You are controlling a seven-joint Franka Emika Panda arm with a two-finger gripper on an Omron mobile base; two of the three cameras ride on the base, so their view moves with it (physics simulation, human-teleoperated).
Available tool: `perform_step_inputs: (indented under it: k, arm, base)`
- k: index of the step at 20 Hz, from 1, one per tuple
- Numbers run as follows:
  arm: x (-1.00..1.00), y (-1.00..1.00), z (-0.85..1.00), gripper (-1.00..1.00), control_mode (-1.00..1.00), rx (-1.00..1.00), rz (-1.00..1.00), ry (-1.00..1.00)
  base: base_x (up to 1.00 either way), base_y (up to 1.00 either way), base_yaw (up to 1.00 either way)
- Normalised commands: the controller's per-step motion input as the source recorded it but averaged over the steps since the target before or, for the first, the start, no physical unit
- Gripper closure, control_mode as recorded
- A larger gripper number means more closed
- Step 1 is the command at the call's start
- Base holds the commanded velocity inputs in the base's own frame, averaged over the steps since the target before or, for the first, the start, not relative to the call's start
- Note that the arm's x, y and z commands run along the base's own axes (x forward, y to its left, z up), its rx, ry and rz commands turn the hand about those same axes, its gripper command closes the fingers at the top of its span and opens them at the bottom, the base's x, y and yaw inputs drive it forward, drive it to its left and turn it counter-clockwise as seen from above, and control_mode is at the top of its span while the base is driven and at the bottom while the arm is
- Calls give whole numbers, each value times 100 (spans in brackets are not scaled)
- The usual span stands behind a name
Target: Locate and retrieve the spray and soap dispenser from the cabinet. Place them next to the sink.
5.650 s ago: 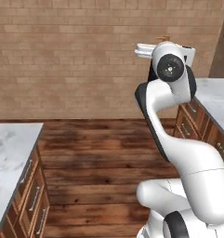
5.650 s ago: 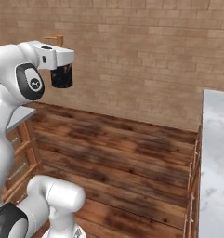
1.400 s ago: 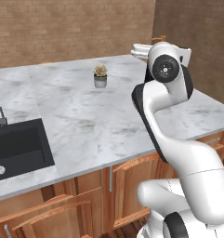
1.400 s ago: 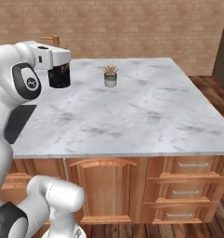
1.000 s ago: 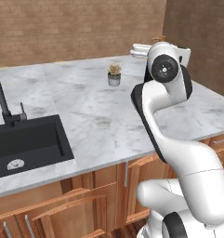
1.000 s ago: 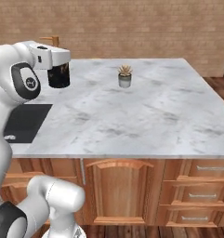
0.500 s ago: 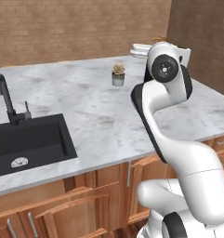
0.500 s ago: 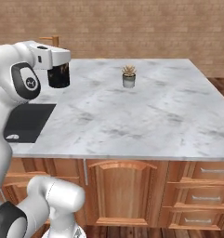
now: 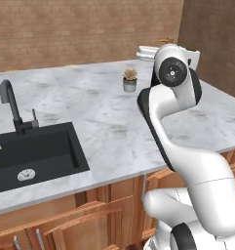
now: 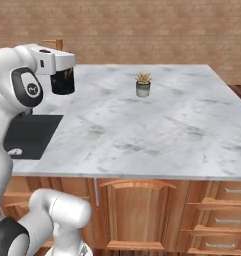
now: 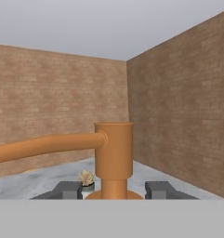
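Note:
My gripper (image 10: 61, 69) is shut on the soap dispenser (image 10: 63, 84), a squat black bottle held upright, high above the counter's left part. Its thin bronze pump top (image 11: 112, 157) rises between my two fingertips (image 11: 67, 189), spout pointing left in the hand view; the pump tip (image 9: 166, 40) peeks over the arm in the left base view. The black sink (image 9: 38, 151) with its arched faucet (image 9: 10, 103) lies in the marble at the left, below and left of the held bottle (image 10: 33, 134). The spray and the cabinet are out of view.
A small potted plant (image 9: 130, 79) stands on the grey-white marble counter (image 9: 104, 114) behind the sink's right side, also (image 10: 142, 83). Wooden doors and drawers (image 10: 137, 210) run under the counter. Brick walls close the back and right.
The whole picture has shifted as the base drove: the sink and faucet have slid further into view. The arm keeps the same raised pose with the soap dispenser in its grip.

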Motion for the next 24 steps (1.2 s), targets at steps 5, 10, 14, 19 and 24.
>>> perform_step_inputs:
  k: [5,10,14,19,24]
  arm:
    - [0,0,0,100,100,0,0,0]
    - [0,0,0,100,100,0,0,0]
    - [0,0,0,100,100,0,0,0]
    - [0,0,0,100,100,0,0,0]
    - [0,0,0,100,-100,0,0,0]
  base:
    - [41,3,0]
    - [15,5,0]
    - [9,7,0]
    - [3,2,0]
    - [0,0,0]
